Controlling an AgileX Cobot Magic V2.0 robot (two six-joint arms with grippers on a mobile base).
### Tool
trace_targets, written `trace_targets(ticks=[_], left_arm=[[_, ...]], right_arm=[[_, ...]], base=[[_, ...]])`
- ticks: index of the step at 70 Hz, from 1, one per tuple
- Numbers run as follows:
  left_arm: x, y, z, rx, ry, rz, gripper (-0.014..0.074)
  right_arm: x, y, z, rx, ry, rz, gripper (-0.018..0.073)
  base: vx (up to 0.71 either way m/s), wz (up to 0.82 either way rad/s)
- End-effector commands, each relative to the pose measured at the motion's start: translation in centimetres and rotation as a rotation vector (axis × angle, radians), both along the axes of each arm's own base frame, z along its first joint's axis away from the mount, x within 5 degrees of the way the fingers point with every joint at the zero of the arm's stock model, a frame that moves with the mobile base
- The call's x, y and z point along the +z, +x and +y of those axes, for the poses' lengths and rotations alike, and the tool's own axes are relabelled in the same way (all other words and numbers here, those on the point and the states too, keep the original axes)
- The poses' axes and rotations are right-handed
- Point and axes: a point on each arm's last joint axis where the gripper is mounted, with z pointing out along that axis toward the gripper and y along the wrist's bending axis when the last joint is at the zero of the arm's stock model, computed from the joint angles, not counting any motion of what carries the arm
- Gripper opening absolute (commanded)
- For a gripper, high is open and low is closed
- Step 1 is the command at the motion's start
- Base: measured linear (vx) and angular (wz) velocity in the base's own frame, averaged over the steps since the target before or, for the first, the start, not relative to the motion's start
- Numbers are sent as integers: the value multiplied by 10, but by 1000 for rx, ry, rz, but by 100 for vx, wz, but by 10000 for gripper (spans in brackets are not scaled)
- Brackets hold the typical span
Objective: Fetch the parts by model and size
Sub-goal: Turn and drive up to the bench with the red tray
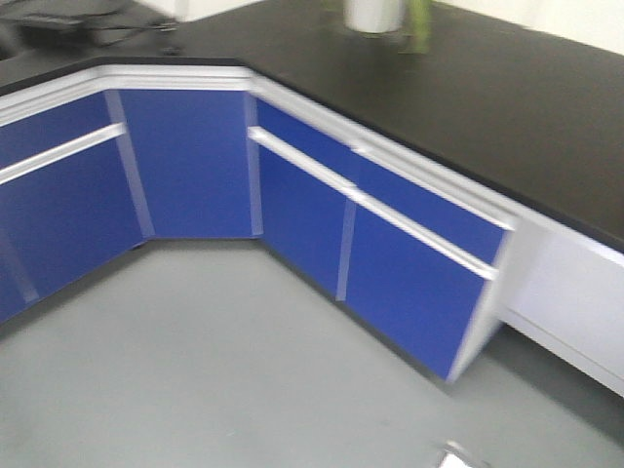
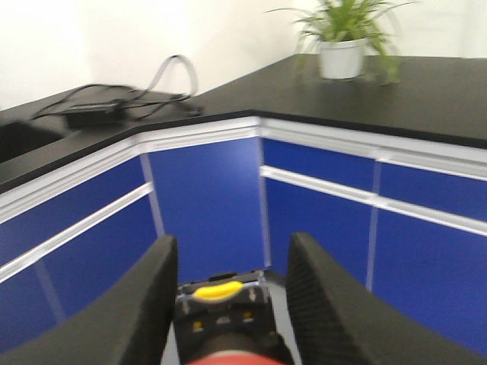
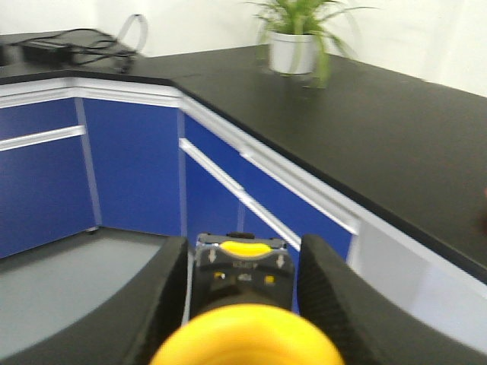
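An L-shaped black surface (image 2: 426,91) runs ahead of and above both tools, wrapping a corner. Blue cabinets (image 2: 205,198) with white rails fill the space under it, straight ahead of the left tool (image 2: 230,258). Grey floor (image 1: 195,370) lies below. A potted plant (image 3: 293,46) in a white pot stands on the surface far ahead of the right tool (image 3: 245,245). A black power adapter (image 2: 95,114) with looped cables lies on the surface ahead and to the left of the left tool. The left tool is clenched on the black body of the red-capped switch (image 2: 228,356), held off the floor between its fingers (image 2: 144,304). The right tool likewise grips the yellow-capped switch (image 3: 247,338), whose cap faces the camera.
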Motion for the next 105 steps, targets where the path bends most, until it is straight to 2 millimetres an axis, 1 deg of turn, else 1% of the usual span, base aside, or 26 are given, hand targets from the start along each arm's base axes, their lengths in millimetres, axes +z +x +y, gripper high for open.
trace_targets(ticks=[1, 42, 54, 78, 105], left_arm=[[14, 1, -2, -15, -8, -83, -6], [14, 1, -2, -15, -8, -83, -6], [14, 1, -2, -15, -8, -83, -6], [14, 1, -2, -15, -8, -83, -6], [14, 1, -2, -15, -8, -83, -6]], right_arm=[[15, 0, 1, 8, -6, -94, -6], [15, 0, 1, 8, -6, -94, -6], [15, 0, 1, 8, -6, -94, -6], [15, 0, 1, 8, -6, -94, -6], [15, 0, 1, 8, -6, -94, -6]], base=[[11, -76], [11, -86], [13, -65], [13, -30], [14, -4]])
